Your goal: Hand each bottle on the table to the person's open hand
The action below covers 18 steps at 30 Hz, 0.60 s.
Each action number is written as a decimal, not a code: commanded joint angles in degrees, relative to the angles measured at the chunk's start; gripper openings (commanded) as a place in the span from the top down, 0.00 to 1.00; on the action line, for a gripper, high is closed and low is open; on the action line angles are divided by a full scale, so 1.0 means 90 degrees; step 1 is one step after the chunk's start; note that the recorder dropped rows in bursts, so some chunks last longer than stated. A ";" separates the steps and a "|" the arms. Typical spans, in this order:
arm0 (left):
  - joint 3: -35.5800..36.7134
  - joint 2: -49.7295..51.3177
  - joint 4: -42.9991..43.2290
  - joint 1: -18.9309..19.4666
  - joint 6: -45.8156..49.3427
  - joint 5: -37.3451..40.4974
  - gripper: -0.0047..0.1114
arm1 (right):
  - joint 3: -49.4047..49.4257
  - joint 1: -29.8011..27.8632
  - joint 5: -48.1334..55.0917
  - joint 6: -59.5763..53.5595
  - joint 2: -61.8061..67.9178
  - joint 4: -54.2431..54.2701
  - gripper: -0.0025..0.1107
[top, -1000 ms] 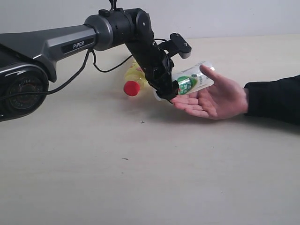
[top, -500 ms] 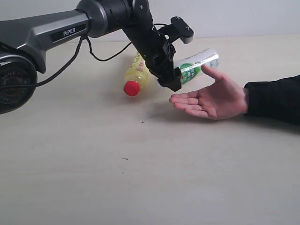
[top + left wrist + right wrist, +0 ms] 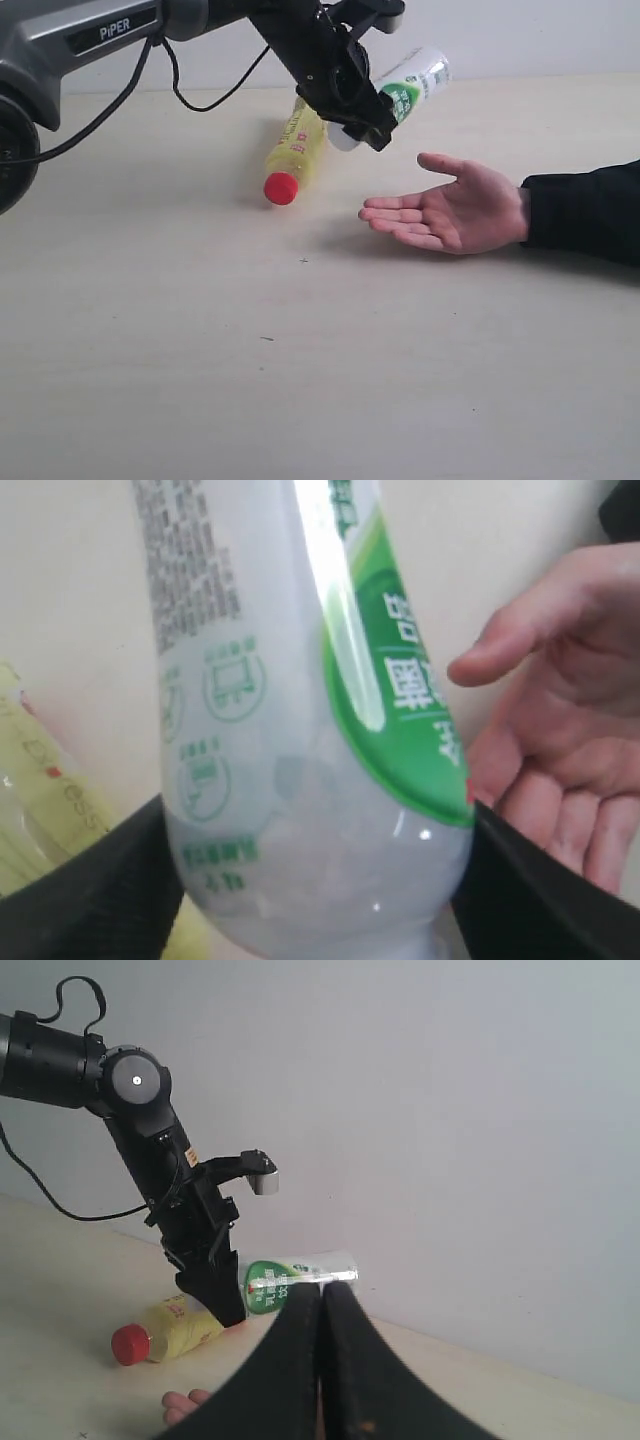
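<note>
Lying open, palm up, over the table (image 3: 300, 350): the person's hand (image 3: 455, 210). At its eleven o'clock, left gripper (image 3: 368, 118) clamps the green-label bottle (image 3: 412, 80) aloft; yellow bottle (image 3: 293, 150) beyond, on the table. Right gripper (image 3: 322, 1305) pressed together, empty.

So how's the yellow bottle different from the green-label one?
The yellow bottle lies on the table; the green-label bottle is up in the air in the left gripper. The yellow bottle is yellow with a red cap; the green-label bottle looks whitish. Both are plastic bottles.
</note>
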 commanded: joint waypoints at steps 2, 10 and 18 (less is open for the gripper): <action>0.0002 -0.0374 0.0359 -0.0089 -0.0973 0.0586 0.96 | 0.0014 -0.0019 -0.0051 0.0004 -0.0025 0.0005 0.98; 0.0002 -0.0696 0.3040 -0.1533 -0.3177 0.1538 0.96 | 0.0014 -0.0019 -0.0051 0.0004 -0.0025 0.0005 0.98; 0.0020 -0.0697 0.3936 -0.2502 -0.4385 0.1600 0.96 | 0.0014 -0.0019 -0.0051 0.0004 -0.0025 0.0005 0.98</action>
